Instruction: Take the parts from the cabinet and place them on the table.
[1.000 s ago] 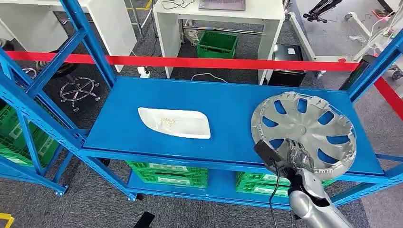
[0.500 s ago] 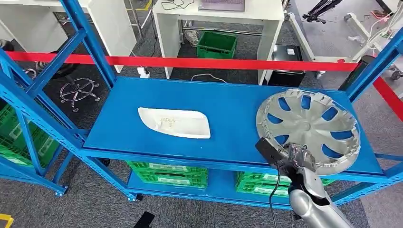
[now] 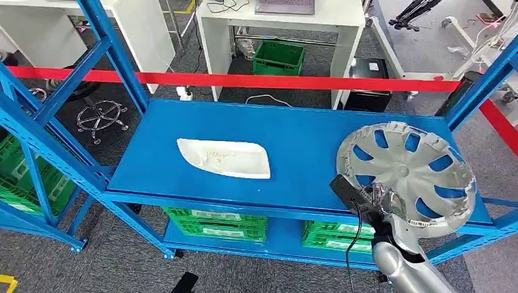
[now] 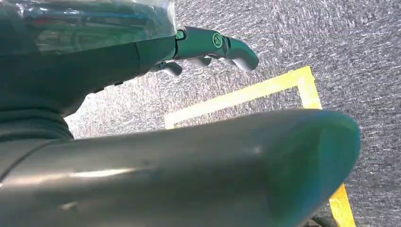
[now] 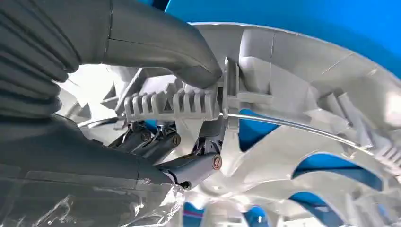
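Head view: the right hand (image 3: 382, 201) is gripping the near rim of the silver plastic wheel cover with spoke-shaped cut-outs (image 3: 408, 177). The cover is sitting at the right end of the blue metal shelf (image 3: 293, 137), its near right edge overhanging the shelf front; whether it is lifted clear I cannot tell. A white moulded plastic panel (image 3: 225, 157) is lying flat mid-shelf, well apart from the cover. Green crates (image 3: 215, 223) are sitting on the lower level.

Left wrist view: the left hand (image 4: 208, 45) is hanging over grey carpet with yellow floor tape (image 4: 265, 90), fingers loosely curled, holding nothing.

Right wrist view: the thumb (image 5: 156, 42) is pressing on the cover's ribbed inner rim, darker fingers (image 5: 189, 165) clamping from the other side.

Judgement: the cover is likely light and thin, stiff at the rim but flexing across the spokes; clip tabs look fragile. The rim grip seems right; a one-edge hold may let it tilt.
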Available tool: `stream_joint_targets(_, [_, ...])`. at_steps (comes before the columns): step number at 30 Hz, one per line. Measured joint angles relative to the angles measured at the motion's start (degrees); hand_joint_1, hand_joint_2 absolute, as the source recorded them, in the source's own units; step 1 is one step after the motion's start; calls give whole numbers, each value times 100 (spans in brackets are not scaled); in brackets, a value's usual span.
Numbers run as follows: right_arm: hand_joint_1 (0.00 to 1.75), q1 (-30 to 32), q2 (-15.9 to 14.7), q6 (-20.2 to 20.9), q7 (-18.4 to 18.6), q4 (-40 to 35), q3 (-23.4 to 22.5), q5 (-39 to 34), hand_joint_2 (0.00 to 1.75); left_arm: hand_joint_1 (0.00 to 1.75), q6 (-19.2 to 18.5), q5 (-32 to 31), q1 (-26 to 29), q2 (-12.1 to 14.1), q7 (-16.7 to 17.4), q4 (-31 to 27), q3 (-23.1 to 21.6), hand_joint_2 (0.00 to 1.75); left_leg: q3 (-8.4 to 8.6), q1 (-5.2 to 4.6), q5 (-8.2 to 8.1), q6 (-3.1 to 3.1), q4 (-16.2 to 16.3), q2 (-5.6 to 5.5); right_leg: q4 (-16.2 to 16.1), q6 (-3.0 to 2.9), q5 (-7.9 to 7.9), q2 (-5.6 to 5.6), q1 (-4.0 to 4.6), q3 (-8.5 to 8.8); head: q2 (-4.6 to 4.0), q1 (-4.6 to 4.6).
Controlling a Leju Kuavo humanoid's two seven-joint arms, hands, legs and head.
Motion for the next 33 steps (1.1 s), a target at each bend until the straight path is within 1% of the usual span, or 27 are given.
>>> stream_joint_targets(4, [175, 4, 4, -122, -146, 15, -41, -216, 175, 0, 11, 5, 0, 0, -7, 0, 0, 0, 0, 0, 0, 0, 0, 0, 0, 0, 0, 1, 0, 0, 0, -2])
stream_joint_targets(12, [175, 64, 4, -571, -682, -68, -199, -982, 175, 0, 57, 29, 8, 2, -70, 0, 2, 0, -4, 1, 0, 0, 0, 0, -1, 0, 0, 0, 0, -3, 0, -2])
stream_joint_targets(13, [175, 73, 4, -632, -781, -112, -216, -1094, 175, 0, 66, 42, 14, 2, -88, 0, 2, 0, -5, 1, 0, 0, 0, 0, 0, 0, 0, 0, 0, -4, 0, 0])
stream_joint_targets(17, [175, 141, -15, -863, -1438, -400, -321, -1810, 175, 0, 85, 105, 42, 7, -188, 0, 4, 0, -7, 2, -1, 0, 0, 10, 0, 0, 0, 16, 1, -11, 0, -2])
stream_joint_targets(18, [175, 150, -22, -875, -1583, -468, -332, -1948, 175, 0, 87, 114, 44, 7, -210, 0, 4, 0, -6, 2, -1, 0, 0, 11, 0, 0, 0, 17, 2, -12, 0, -2])
stream_joint_targets(20, [175, 201, -46, -870, -2039, -694, -400, -2408, 175, 0, 85, 123, 50, 11, -264, 0, 4, 0, -6, 4, -1, 0, -1, 11, 0, 0, 0, 17, 3, -11, 0, 0])
stream_joint_targets(22, [175, 222, -68, -870, -2341, -928, -437, -2738, 175, 0, 85, 125, 58, 15, -288, 0, 4, 0, -6, 4, -1, 0, -1, 11, 0, 0, 0, 16, 3, -12, 0, -2])
stream_joint_targets(28, [175, 354, -157, -903, -2842, -1637, -529, -3323, 175, 0, 85, 140, 93, 37, -376, 0, 4, 0, -8, 3, -1, 0, -1, 11, 0, 0, 0, 15, 3, -12, 0, -2])
stream_joint_targets(33, [175, 475, -186, -874, -3185, -2195, -584, -3609, 175, 0, 105, 151, 93, 48, -428, 0, 2, 0, -11, 4, -1, 0, -1, 11, 0, 0, 0, 15, 3, -16, 0, -2])
